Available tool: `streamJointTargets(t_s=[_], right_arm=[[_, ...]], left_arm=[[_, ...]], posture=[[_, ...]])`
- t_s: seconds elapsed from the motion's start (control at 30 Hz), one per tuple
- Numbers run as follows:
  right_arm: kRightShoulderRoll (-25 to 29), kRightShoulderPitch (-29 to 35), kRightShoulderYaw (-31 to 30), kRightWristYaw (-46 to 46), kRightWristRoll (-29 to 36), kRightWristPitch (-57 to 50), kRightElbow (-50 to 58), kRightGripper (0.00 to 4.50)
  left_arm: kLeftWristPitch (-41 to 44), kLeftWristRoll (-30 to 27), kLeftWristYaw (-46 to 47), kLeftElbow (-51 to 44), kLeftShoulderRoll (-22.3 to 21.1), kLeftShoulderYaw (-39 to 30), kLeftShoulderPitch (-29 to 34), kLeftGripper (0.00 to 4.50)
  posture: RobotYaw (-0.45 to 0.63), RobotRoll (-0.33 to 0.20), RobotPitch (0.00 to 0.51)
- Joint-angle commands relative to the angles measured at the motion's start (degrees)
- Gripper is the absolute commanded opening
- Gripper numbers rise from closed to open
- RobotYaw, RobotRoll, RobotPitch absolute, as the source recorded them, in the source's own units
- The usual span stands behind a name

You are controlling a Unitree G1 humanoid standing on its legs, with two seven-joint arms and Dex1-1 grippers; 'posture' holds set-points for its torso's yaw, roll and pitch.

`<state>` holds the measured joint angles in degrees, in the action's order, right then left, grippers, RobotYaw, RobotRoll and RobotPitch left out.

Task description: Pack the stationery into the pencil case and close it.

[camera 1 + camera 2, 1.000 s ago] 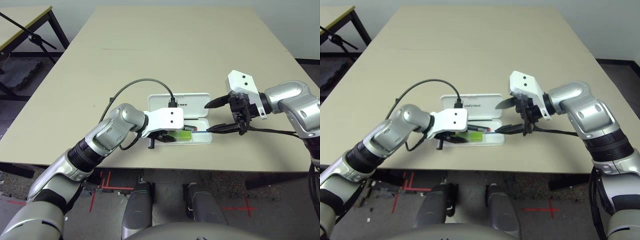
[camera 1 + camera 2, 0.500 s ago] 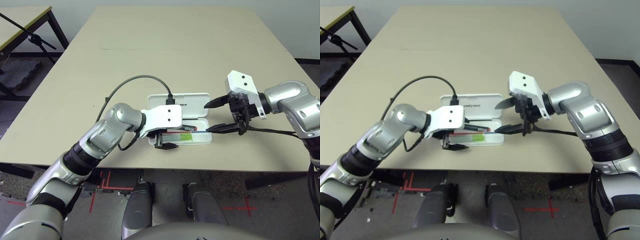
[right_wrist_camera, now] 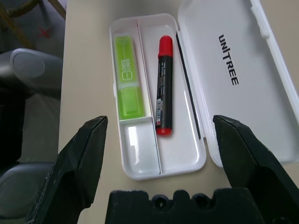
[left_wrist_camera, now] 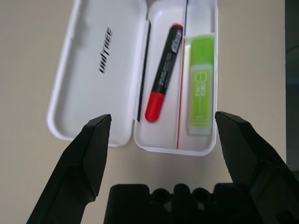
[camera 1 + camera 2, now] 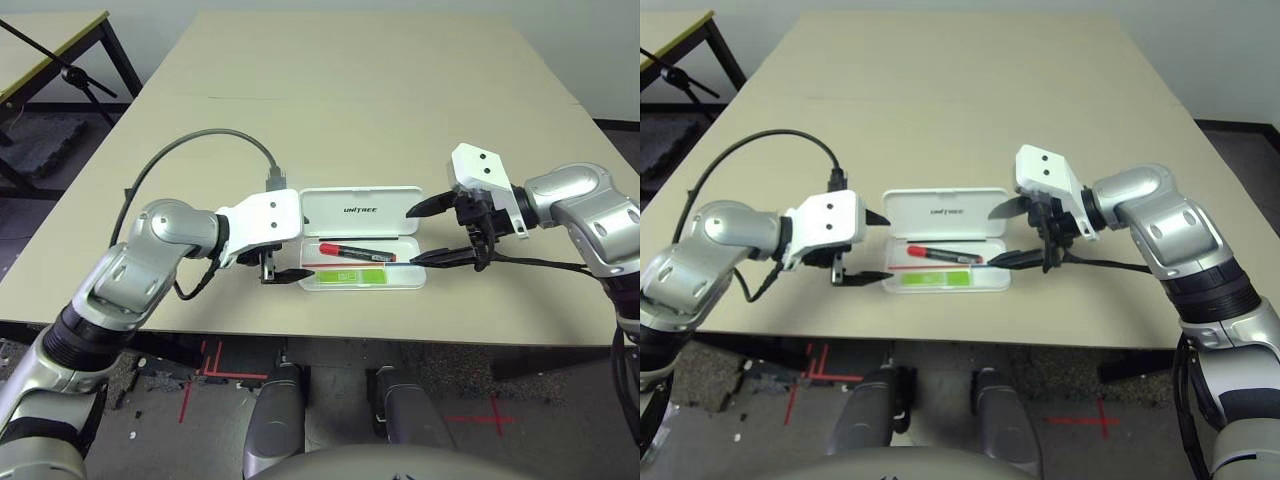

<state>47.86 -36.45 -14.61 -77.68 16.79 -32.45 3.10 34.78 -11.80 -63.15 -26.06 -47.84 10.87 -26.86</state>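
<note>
The case (image 5: 360, 235) lies open near the front edge of the tabletop (image 5: 380, 110). The highlighter (image 5: 358, 276) sits in its front compartment, the marker (image 5: 356, 250) behind it, the lid flat beyond. No dark block can be made out in the tray. The left claw (image 5: 277, 262), wide and empty, hangs just off the case's left end; the right claw (image 5: 430, 235), also wide and empty, just off its right end. A one-sided push on the lid would likely skid the light case or shut it askew.
</note>
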Motion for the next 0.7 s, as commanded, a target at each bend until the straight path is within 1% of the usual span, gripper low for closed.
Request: streamJointTargets(t_s=[0.03, 0.13, 0.3, 0.43, 0.53, 0.67, 0.7], right_arm=[[2.58, 1.59, 2.77, 1.03, 1.09, -3.53, 1.62, 4.50], [4.94, 3.46, 5.49, 2.30, 2.46, -7.04, 3.10, 4.50], [6.97, 6.82, 9.50, 4.52, 5.69, -12.53, 6.64, 4.50], [7.55, 9.15, 11.56, 7.28, 7.19, -16.03, 9.15, 4.50], [7.42, 10.44, 13.54, 11.32, 8.02, -20.60, 10.34, 4.50], [7.84, 14.26, 14.76, 17.47, 6.55, -24.51, 11.60, 4.50], [7.37, 14.59, 15.11, 20.20, 5.82, -26.21, 11.17, 4.50]], left_arm=[[-1.41, -2.94, -1.07, -1.74, -2.59, -4.80, 1.28, 4.47], [-1.75, -4.85, -1.71, -2.76, -5.04, -7.70, 3.03, 4.47], [-1.65, -7.89, -0.87, -3.97, -5.18, -9.83, 4.37, 4.47], [-2.73, -7.85, -0.33, -3.26, -4.84, -9.01, 4.71, 4.47], [-3.78, -7.33, -0.19, -2.44, -4.61, -8.30, 4.86, 4.47], [-4.66, -6.97, -0.05, -1.79, -4.38, -7.60, 5.12, 4.47], [-4.96, -6.83, -0.05, -1.54, -4.32, -7.33, 5.14, 4.47]], posture=[[0.07, 0.000, 0.113], [0.07, 0.000, 0.115], [0.06, 0.000, 0.115], [0.05, 0.000, 0.114], [0.05, 0.000, 0.114], [0.05, 0.000, 0.114], [0.05, 0.000, 0.114]])
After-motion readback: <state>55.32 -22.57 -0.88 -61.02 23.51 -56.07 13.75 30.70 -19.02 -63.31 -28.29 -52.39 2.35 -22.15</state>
